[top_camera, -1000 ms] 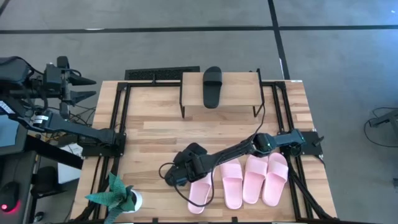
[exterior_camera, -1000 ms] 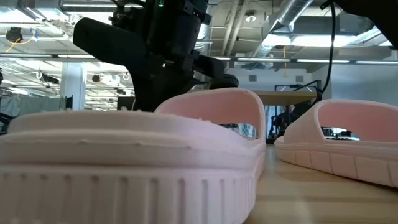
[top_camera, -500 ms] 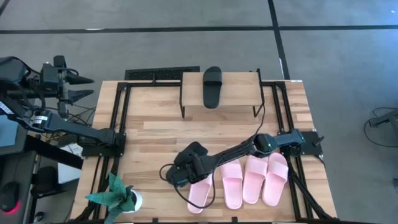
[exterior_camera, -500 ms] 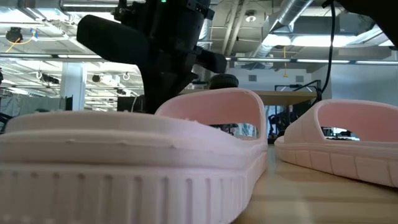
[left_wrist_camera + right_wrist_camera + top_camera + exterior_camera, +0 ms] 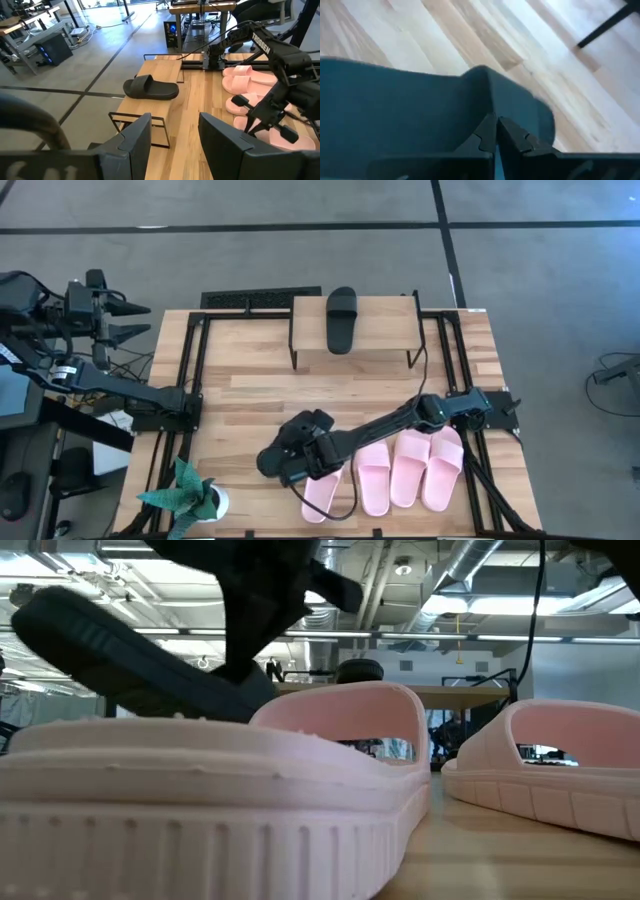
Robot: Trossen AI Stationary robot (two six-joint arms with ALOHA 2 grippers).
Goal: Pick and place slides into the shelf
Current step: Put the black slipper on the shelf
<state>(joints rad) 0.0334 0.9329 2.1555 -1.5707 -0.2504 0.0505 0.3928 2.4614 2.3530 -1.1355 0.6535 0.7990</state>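
Note:
My right gripper [image 5: 297, 452] reaches over the table's near left part and is shut on a matte black slide [image 5: 273, 461], which shows large and tilted in the low view [image 5: 130, 660]. The second black slide [image 5: 341, 318] lies sole-down on the shelf [image 5: 385, 330] at the far edge, also in the left wrist view [image 5: 150, 88]. Four pale pink slides [image 5: 390, 472] lie side by side on the table near the front edge. My left gripper [image 5: 130, 321] waits open beyond the table's left edge. My right gripper pinches the black slide between its two fingers [image 5: 485, 134], coming from above. In the low view the hold is near one end of the slide [image 5: 245, 690]. The slide hangs tilted; its lowest edge is hidden behind the nearest pink slide [image 5: 200, 800].
A small potted plant [image 5: 190, 495] stands at the near left corner, close to the held slide. Black frame rails [image 5: 195, 370] run along both table sides. Bare wood lies between the shelf and the pink slides. The shelf top is bare to the right of the black slide.
My right gripper has risen a little with the black slide. The slide has tipped and now shows larger and more slanted in the low view. The left arm has kept still.

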